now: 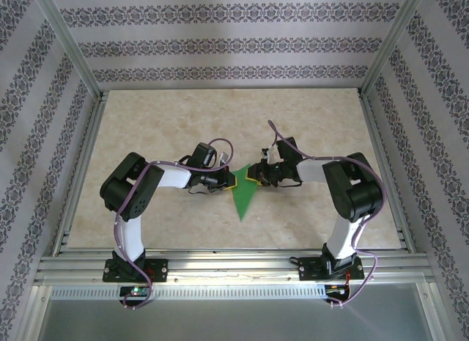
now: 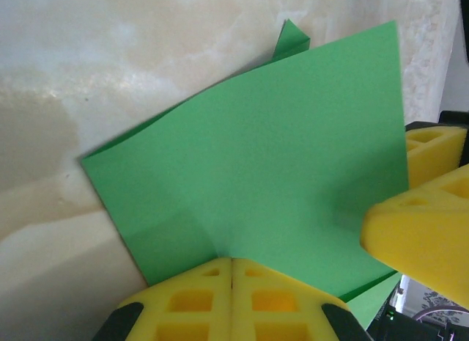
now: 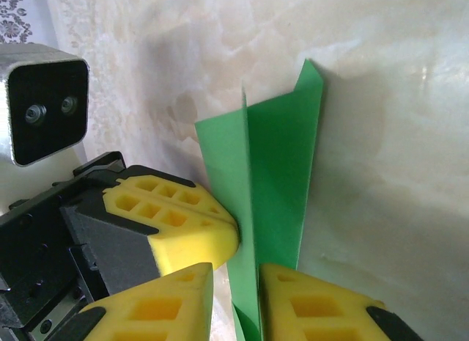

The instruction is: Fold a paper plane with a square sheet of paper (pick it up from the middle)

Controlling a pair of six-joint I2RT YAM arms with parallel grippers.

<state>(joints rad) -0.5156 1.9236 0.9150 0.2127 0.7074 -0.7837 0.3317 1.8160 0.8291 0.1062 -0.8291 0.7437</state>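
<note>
Centrally, the green paper plane [image 1: 242, 199] was clamped at its wide end by the left gripper [image 1: 230, 180], with the right gripper [image 1: 253, 174] still open at the paper.

Table top [image 1: 146, 128]: pale beige slab with marble-like veining, matte with a faint sheen.
Walls: back wall [image 1: 220, 33], left wall [image 1: 29, 114] and right wall [image 1: 440, 114] papered grey-white, with horizontal bands of dark floral ornament.
Frame: aluminium posts [image 1: 69, 44] at the far corners; slotted rails [image 1: 234, 266] along the near edge.
Light: even and diffuse; soft shadows on the slab.
</note>
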